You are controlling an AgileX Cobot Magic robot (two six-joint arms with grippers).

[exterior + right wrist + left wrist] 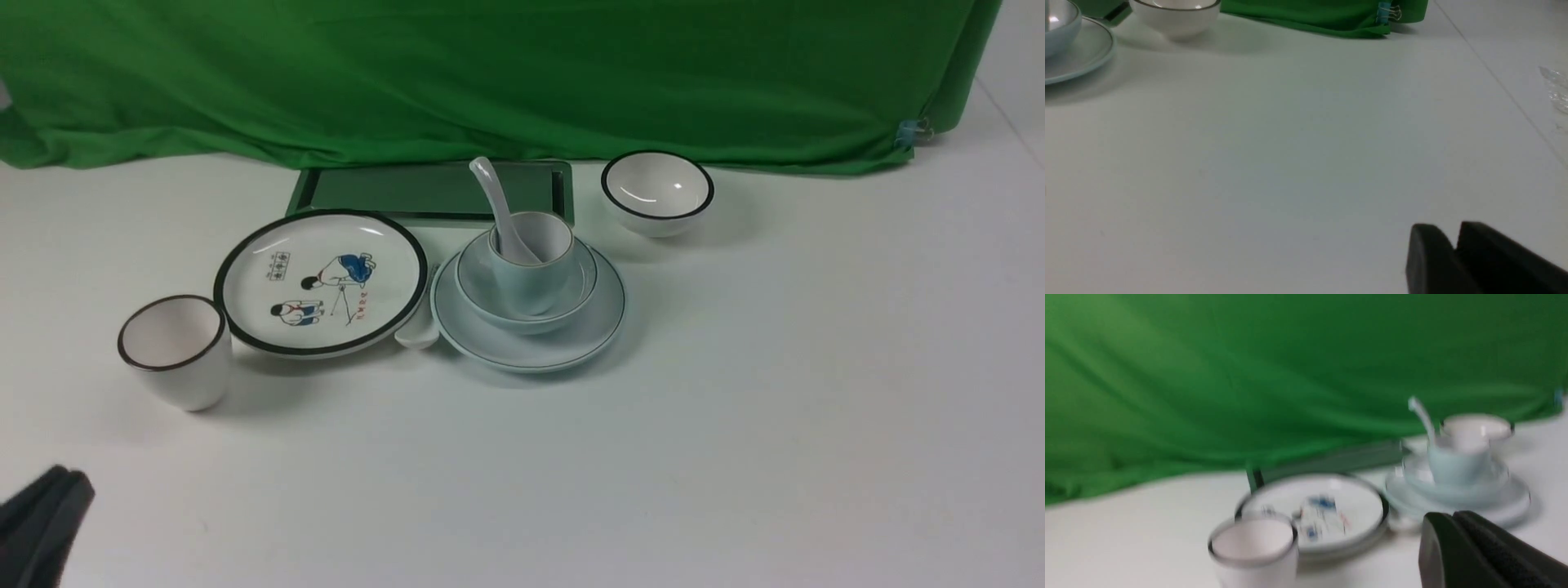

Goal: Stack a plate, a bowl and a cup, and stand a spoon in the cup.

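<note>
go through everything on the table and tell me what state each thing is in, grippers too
plate: flat on table, bowl on it.
bowl: upright on plate, holds cup.
cup: upright in bowl.
spoon: standing in cup, leaning.
second spoon: lying between the plates.
cartoon plate: flat, empty.
dark-rimmed cup: upright, empty.
black-rimmed bowl: upright, empty.
left gripper: shut, empty.
right gripper: part open, empty.

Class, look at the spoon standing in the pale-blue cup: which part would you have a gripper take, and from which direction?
Grip the handle of the spoon near its upper end, coming down from above. Its bowl sits inside the cup, out of reach, while the handle rises clear of the rim, leaning back and to the robot's left. Closing the fingers across that narrow stem would probably allow a straight lift out.
</note>
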